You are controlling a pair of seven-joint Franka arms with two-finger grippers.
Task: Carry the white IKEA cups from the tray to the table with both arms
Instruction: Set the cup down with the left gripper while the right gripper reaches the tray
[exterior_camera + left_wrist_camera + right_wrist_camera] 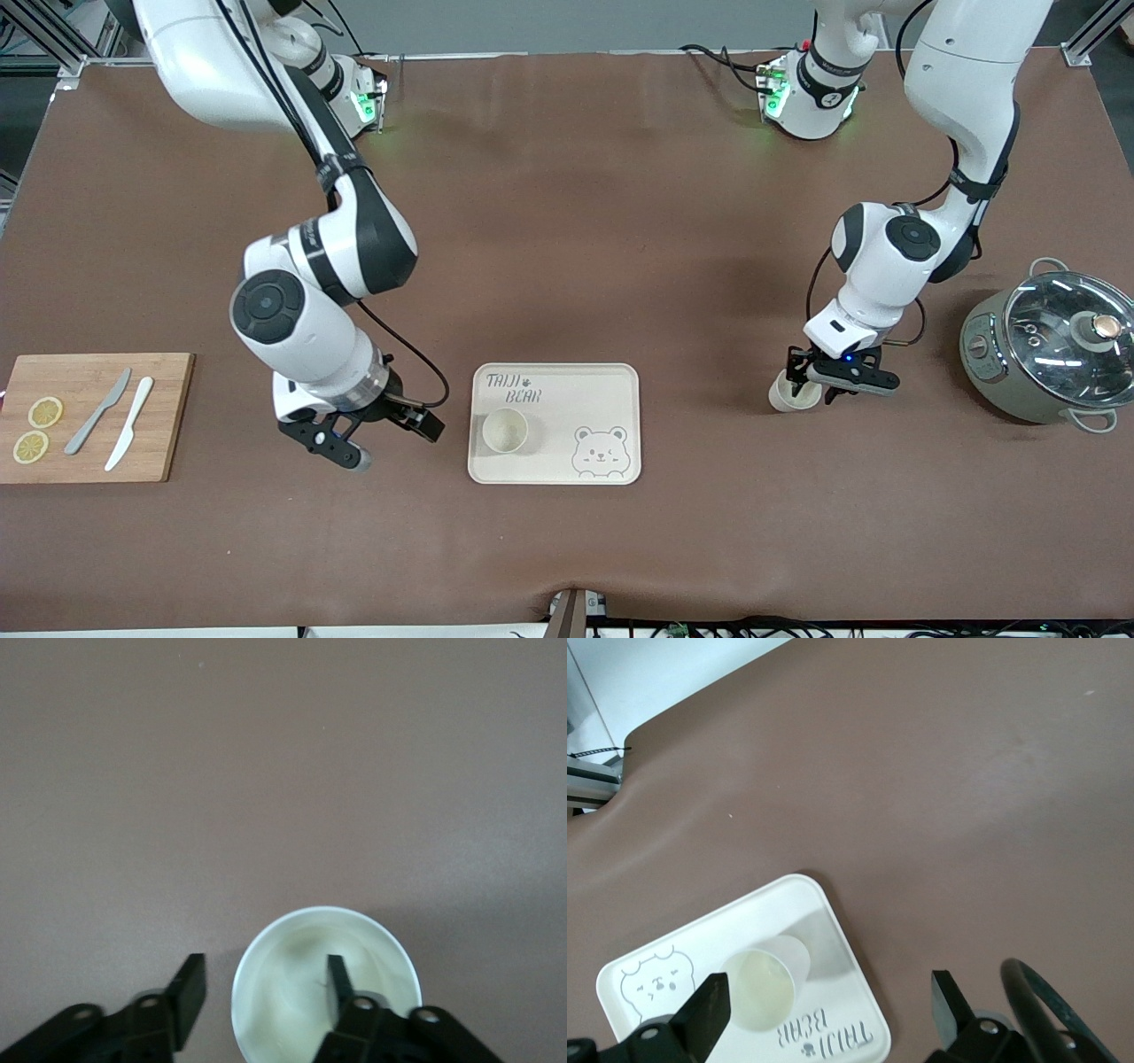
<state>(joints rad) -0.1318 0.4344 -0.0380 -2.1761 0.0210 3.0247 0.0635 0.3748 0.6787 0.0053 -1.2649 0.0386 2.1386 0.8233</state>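
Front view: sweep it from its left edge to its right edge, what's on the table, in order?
Cutting board → right gripper → tray with one cup → second cup at the left gripper → pot.

In the front view the left gripper (pixel 811 383) covers much of the cup (pixel 791 396) under it, so only part of the rim and wall shows. In the left wrist view that cup (pixel 301 983) is cut off by the picture's edge, one finger (pixel 337 979) hides part of its inside, and whether either finger touches the wall cannot be told. In the right wrist view a finger (pixel 709 1010) of the right gripper (pixel 828 1010) covers the rim of the cup (pixel 766 979) on the tray (pixel 824 930). The pot (pixel 1050 350) is clipped by the front view's edge.
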